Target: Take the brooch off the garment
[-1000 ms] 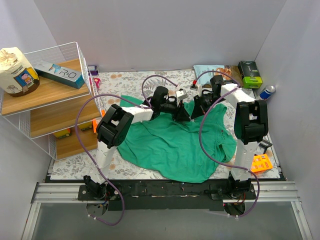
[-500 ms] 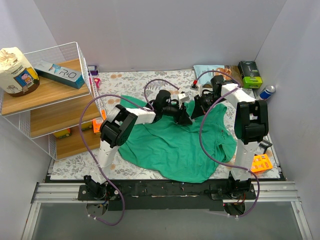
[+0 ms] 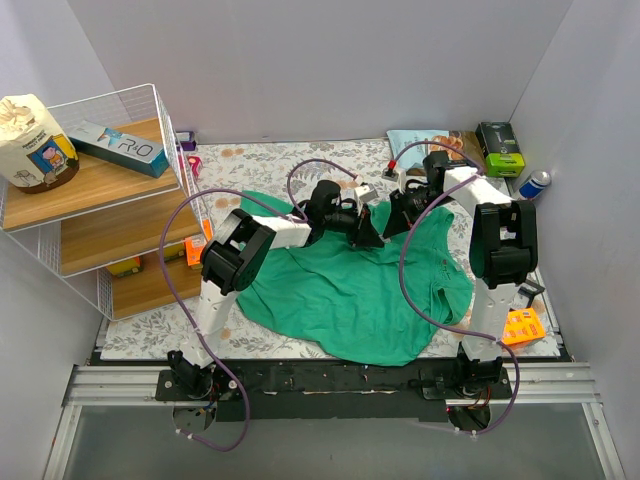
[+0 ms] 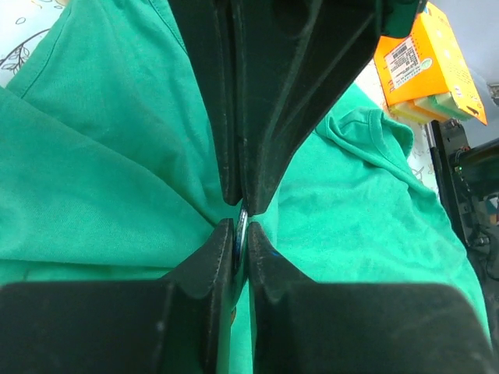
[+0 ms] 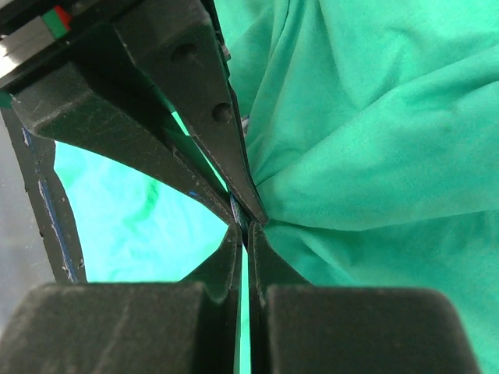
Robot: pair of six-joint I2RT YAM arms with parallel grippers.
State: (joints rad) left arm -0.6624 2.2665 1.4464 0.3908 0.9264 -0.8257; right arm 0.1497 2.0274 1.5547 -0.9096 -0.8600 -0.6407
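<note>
L end effector (image 4: 241,236) hides most of brooch (image 4: 242,221).

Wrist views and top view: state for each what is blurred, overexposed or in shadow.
Left wrist view: its own fingers are near, dark and soft-edged, while the garment is evenly lit. Right wrist view: a garment patch at the left glows overexposed, own fingers dark. Top view: even light, soft shadows, nothing blurred.

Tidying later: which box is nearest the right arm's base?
The orange box, right beside it; the green box sits far back, the blue box on the shelf.
</note>
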